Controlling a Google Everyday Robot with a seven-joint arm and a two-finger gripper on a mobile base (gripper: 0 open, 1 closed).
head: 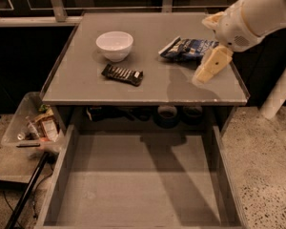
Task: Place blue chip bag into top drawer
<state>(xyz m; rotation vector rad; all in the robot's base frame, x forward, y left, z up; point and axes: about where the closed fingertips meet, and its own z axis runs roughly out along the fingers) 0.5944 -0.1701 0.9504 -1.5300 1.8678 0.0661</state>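
Dark panes and a pale rail close off the room behind the grey table (81, 87). Its top is matte and flat with a slight raised lip along the edges, and the floor (264, 166) to the right is speckled.

The drawer (133, 185) is pulled fully out below the front edge. It is wide, shallow and bare inside. A clear bin (16, 128) of rubbish sits on the floor off the left edge.

On the worktop, a white bowl (114, 45) stands toward the back, left of centre. A black candy bar (122, 74) lies just in front of it.

The bag (183, 47) lies flat toward the back right corner, well apart from both, with its long side running roughly along the back edge.

The gripper (205, 49) hangs over the table top at the bag's right end. Its fingers are spread wide, one behind the bag and one in front, and it holds nothing.

The bag looks light, puffy and crinkled. Its foil is probably slick, and the contents would crush under a hard squeeze. It would likely sag or swing if held by one end.

A gentle pinch across the puffed middle looks the safer hold. The crimped end seam is stiffer, but foil could slip there.

The smooth top gives little friction, so a sideways nudge may push the bag toward the bowl. The drawer offers ample room for a drop.
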